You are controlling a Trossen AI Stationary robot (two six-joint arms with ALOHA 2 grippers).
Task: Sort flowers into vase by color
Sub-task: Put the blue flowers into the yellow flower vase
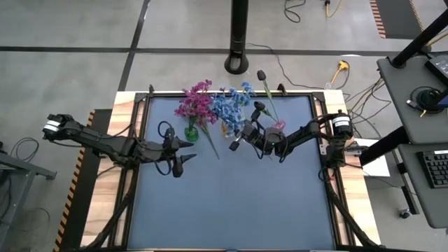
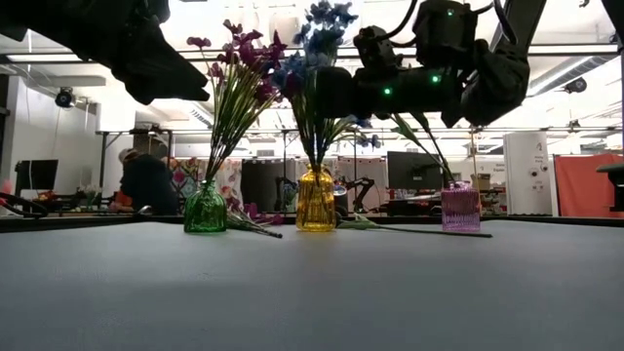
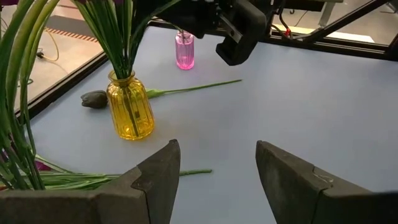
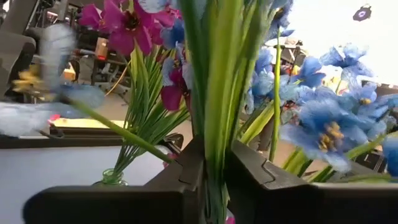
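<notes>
A green vase [image 1: 191, 131] holds magenta-pink flowers [image 1: 196, 105]. Beside it, a yellow vase [image 3: 129, 112] holds blue flowers [image 1: 234, 105]. A small pink vase [image 3: 185, 51] stands farther right with a thin stem in it. One dark purple bud [image 3: 93, 98] lies on the mat next to the yellow vase, its stem pointing toward the pink vase. My right gripper [image 1: 236, 142] is raised beside the blue bunch and shut on green stems [image 4: 214, 124]. My left gripper [image 3: 217, 180] hangs open left of the vases with nothing between its fingers. My right gripper pinches a bundle of several green stems [image 4: 214, 165] of the blue flowers between its two fingers [image 4: 186, 171], above the yellow vase's mouth. The fingers come roughly level from the table's right side and lie across the upright stems. Their lower ends are hidden.
Loose green stems [image 3: 93, 179] lie on the mat near the green vase, close to my left gripper. The near half of the blue mat [image 1: 231, 203] is bare. A black frame [image 1: 140, 140] borders the mat. Beyond the far edge, a person [image 2: 146, 185] sits in the room.
</notes>
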